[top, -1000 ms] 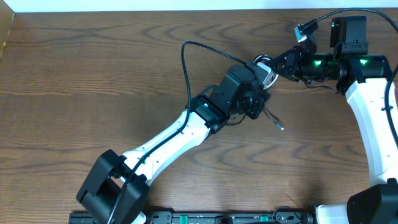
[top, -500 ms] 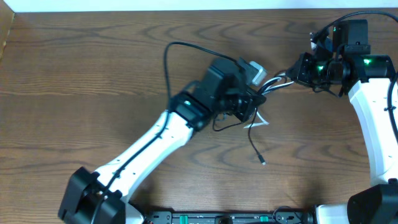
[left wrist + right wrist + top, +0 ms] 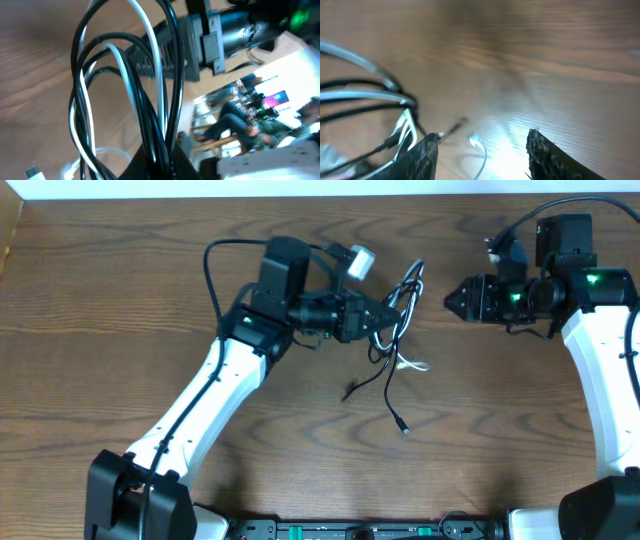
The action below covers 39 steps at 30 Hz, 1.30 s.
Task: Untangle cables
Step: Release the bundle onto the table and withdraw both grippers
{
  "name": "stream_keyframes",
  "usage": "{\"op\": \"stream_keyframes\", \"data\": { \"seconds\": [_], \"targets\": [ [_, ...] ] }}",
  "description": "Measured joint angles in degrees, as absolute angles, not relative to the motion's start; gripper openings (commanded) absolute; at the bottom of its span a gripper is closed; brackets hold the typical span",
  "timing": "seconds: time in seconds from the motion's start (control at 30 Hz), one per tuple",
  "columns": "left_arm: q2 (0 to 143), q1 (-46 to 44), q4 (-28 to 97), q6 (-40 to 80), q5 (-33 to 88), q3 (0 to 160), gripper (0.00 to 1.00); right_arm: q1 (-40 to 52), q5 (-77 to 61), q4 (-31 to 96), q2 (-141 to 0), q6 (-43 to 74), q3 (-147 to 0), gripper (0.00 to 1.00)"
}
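The black and white cables [image 3: 398, 330] form one tangled bundle over the table's middle. My left gripper [image 3: 384, 318] is shut on it. In the left wrist view, black and white loops [image 3: 150, 85] rise from between the fingers [image 3: 150, 167]. A black tail [image 3: 396, 408] trails down to a plug, and a white end [image 3: 416, 365] hangs in the air. My right gripper [image 3: 448, 300] stands open just right of the bundle, apart from it. In the right wrist view nothing sits between its fingers [image 3: 422, 157]. The cable loops [image 3: 370, 95] lie to their left and a white end [image 3: 478, 145] hangs above the wood between them.
The wooden table [image 3: 120, 300] ends at a white wall along the top and at an edge far left [image 3: 8, 250]. The left arm's thick black wire [image 3: 212, 265] arcs beside its wrist. The right arm's body [image 3: 600, 350] fills the right side.
My left arm has swung left and up, taking the cable bundle with it. My right gripper let go of the cables, opened and drew back to the right.
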<state>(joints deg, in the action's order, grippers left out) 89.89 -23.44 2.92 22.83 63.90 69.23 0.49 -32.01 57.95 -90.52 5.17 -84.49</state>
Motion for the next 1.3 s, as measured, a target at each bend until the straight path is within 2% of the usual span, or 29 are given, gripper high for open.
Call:
{"op": "stream_keyframes", "data": {
  "seconds": [0.1,0.17,0.27,0.47,0.73,0.9,1.03,1.13,1.3],
  "targets": [
    [89.89,-22.39,-1.04,26.94,66.65,69.23,0.07,0.56,-35.79,57.34,-90.52,3.84,-84.49,0.54],
    [89.89,-22.04,-3.22,29.45,68.01,69.23,0.07,0.75,-37.28,56.36,-90.52,3.49,-84.49,0.61],
    [89.89,-22.00,-5.04,33.74,69.76,69.23,0.07,1.78,-38.59,53.12,-90.52,3.03,-84.49,0.66],
    [89.89,-22.00,-5.23,41.30,70.67,69.23,0.08,4.60,-40.69,49.39,-90.52,2.28,-84.49,0.63],
    [89.89,-22.00,-5.48,53.17,69.73,69.23,0.07,8.62,-39.70,46.15,-90.52,2.35,-84.49,0.64],
    [89.89,-22.00,-9.58,59.07,69.06,69.23,0.07,11.03,-34.54,45.67,-90.67,5.98,-84.49,0.58],
    [89.89,-22.00,-12.69,61.76,69.06,69.23,0.07,13.04,-31.22,46.63,-92.86,10.83,-84.58,0.49],
    [89.89,-21.87,-14.00,62.89,69.01,69.23,0.08,14.15,-28.45,48.21,-96.53,14.70,-84.60,0.54],
    [91.33,-18.74,-15.51,63.42,67.83,68.36,0.07,13.19,-25.98,51.03,-101.12,18.72,-85.38,0.54]
  ]
}}
